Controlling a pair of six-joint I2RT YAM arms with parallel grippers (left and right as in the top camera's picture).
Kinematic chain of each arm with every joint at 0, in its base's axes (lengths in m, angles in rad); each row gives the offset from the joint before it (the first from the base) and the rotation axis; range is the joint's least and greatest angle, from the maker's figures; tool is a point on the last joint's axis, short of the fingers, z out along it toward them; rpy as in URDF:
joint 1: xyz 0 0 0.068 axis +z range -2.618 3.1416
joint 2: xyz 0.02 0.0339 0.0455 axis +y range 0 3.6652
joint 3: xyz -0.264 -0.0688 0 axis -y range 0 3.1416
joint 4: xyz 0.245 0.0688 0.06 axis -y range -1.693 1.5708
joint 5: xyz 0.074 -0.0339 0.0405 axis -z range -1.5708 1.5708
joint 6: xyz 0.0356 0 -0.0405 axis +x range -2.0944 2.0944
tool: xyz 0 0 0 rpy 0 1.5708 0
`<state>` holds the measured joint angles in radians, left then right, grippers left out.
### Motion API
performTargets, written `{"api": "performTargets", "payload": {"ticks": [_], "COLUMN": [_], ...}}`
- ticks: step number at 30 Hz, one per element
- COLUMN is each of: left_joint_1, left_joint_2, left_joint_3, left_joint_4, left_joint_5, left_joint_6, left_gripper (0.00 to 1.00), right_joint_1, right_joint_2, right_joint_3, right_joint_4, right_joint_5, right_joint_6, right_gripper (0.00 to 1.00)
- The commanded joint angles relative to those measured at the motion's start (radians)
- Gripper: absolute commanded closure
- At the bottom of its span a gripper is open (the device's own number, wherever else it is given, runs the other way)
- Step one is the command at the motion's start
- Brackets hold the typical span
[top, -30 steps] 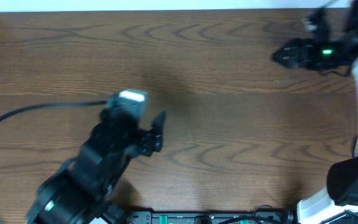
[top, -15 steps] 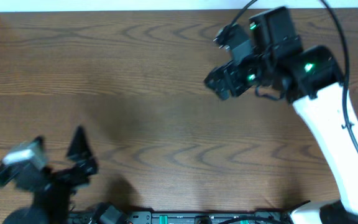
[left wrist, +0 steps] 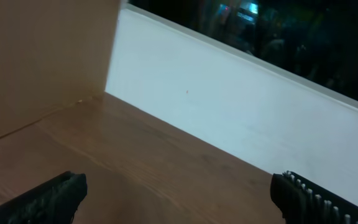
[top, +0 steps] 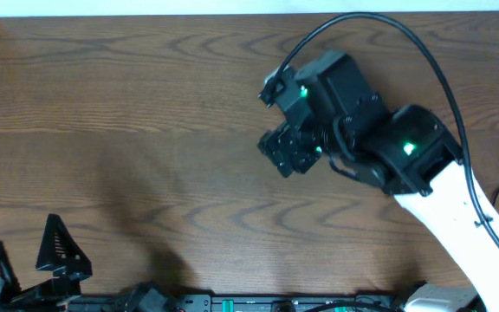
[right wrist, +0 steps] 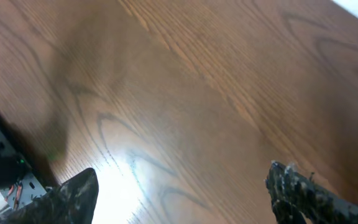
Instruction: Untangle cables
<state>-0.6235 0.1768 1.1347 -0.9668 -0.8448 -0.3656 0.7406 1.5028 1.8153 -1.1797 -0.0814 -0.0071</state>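
Observation:
The cables are in view at the right edge of the overhead view; the middle of the wooden table (top: 145, 104) is bare. My left gripper (top: 26, 260) sits at the table's front left corner, its jaws wide open with nothing between them. In the left wrist view the left gripper (left wrist: 182, 202) frames bare wood and the back wall. My right gripper (top: 280, 152) hangs over the middle of the table, pointing left and down. Seen from the right wrist, the right gripper (right wrist: 185, 196) is open, with only wood grain and a bright glare patch between its fingertips (right wrist: 303, 196).
A white wall (left wrist: 241, 106) runs along the table's far edge, and a tan panel (left wrist: 42, 56) closes the left side. A black equipment rail (top: 275, 303) lines the front edge. A thick black arm wire (top: 379, 26) arcs over the right arm.
The left arm has drawn back from the table's middle left to the front left corner and its jaws have spread wider. The right arm has swung from the far right corner towards the centre.

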Motion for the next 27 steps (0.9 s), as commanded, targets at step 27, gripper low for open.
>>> {"api": "performTargets", "payload": {"ticks": [27], "left_joint_1": [0.288], "left_joint_2": [-0.002], "left_joint_3": [-0.002], "left_joint_4": [0.01], "left_joint_5": [-0.027], "left_joint_6": [0.042], "left_gripper": [0.02], "right_joint_1": [0.821], "right_joint_2": [-0.443], "right_joint_3": [-0.219], "right_joint_4": [-0.249], "right_joint_5": [1.057], "right_joint_6": [0.655], "right_gripper": [0.15]}}
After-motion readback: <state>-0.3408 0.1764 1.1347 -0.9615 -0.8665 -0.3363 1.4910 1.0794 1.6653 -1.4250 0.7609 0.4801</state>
